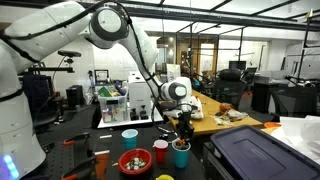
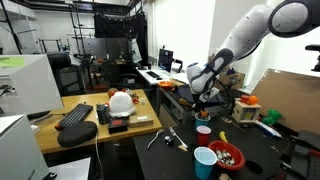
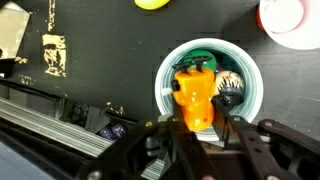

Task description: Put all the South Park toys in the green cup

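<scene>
- Wrist view: gripper [image 3: 196, 128] clamped on an orange hooded toy [image 3: 193, 98], poised over the mouth of the green cup [image 3: 252, 90].
- Already inside the cup: a green-capped toy [image 3: 203, 66] and a dark-and-white one [image 3: 229, 88].
- In an exterior view, hangs just above that cup, close beside the red cup [image 1: 160, 150].
- Sits toward the near wall rather than dead centre, so could catch on the rim when let go.
- Could also land on the toys below and bounce out, given the little free room.
- Might tip the tumbler if lowered further and pressed against its wall.
</scene>
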Motion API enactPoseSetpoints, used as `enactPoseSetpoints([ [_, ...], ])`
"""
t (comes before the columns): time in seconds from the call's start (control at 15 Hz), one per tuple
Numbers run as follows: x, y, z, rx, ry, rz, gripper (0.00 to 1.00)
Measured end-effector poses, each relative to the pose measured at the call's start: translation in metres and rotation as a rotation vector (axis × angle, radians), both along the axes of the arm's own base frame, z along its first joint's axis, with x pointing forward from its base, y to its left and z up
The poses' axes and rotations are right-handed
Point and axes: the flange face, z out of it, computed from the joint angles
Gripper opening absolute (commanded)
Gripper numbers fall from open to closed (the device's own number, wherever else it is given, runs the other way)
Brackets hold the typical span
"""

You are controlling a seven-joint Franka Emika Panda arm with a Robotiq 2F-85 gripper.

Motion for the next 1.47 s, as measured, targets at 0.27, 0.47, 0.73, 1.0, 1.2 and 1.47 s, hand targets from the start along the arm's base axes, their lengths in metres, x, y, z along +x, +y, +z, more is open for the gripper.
enactPoseSetpoints([
  [0.27, 0.0, 0.002, 0.001, -0.015, -0.006, -0.009, 0.72],
  [0.47, 0.001, 0.003, 0.001, -0.016, -0.016, -0.009, 0.95],
  [0.73, 0.006, 0.01, 0.006, -0.008, -0.047, 0.004, 1.0],
  [1.0, 0.014, 0.039, 0.021, 0.038, -0.095, 0.042, 1.0],
  [1.2, 0.013, 0.075, 0.031, 0.099, -0.122, 0.121, 1.0],
  [1.47, 0.004, 0.12, 0.027, 0.156, -0.103, 0.195, 1.0],
])
